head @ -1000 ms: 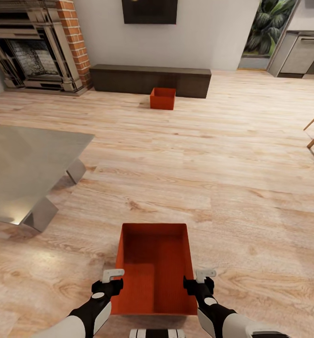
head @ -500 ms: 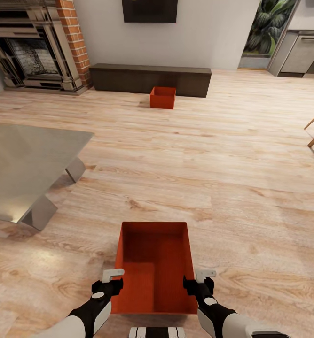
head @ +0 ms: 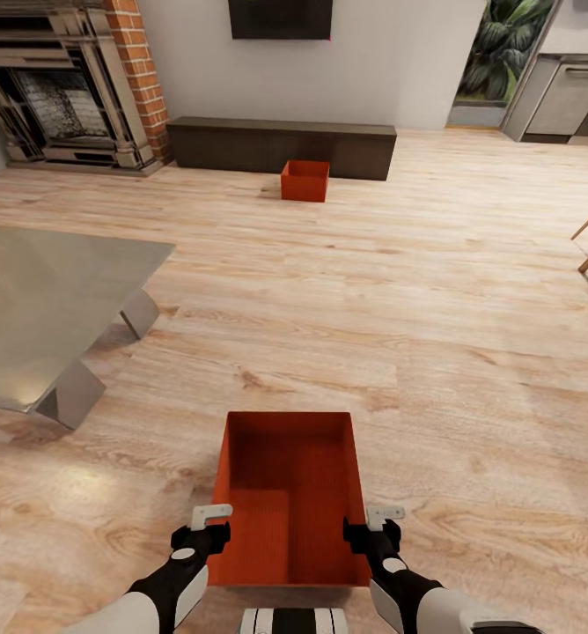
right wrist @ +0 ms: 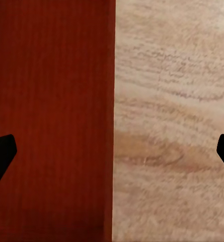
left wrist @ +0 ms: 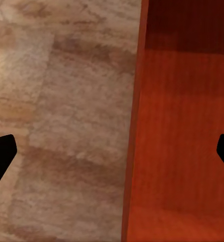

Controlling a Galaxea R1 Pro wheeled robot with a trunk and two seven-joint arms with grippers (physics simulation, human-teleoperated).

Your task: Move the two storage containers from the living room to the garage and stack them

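Both grippers wide open, each straddling 1 long wall of the near container: left gripper (head: 213,519) over the left wall, 1 finger (left wrist: 1,156) out over the planks, the other inside the bin; right gripper (head: 375,519) same on the right wall, 1 finger (right wrist: 1,154) inside, the other over the floor. Wrist views show gaps between the wall and the fingertips on both sides, so nothing is clamped. Near container (head: 290,493) is orange-red, no lid, empty, long axis pointing away from the robot, directly in front of the base; can't tell if it's resting on the wood-plank floor (head: 435,335) or just above it. Second container (head: 305,180) is well apart, far across the room, on the planks just in front of the long dark bench (head: 281,148). Brick fireplace (head: 65,88) at far left, black TV (head: 281,18) on the wall above the bench. Grey metal table (head: 47,308) at left, between the 2 bins' depths.
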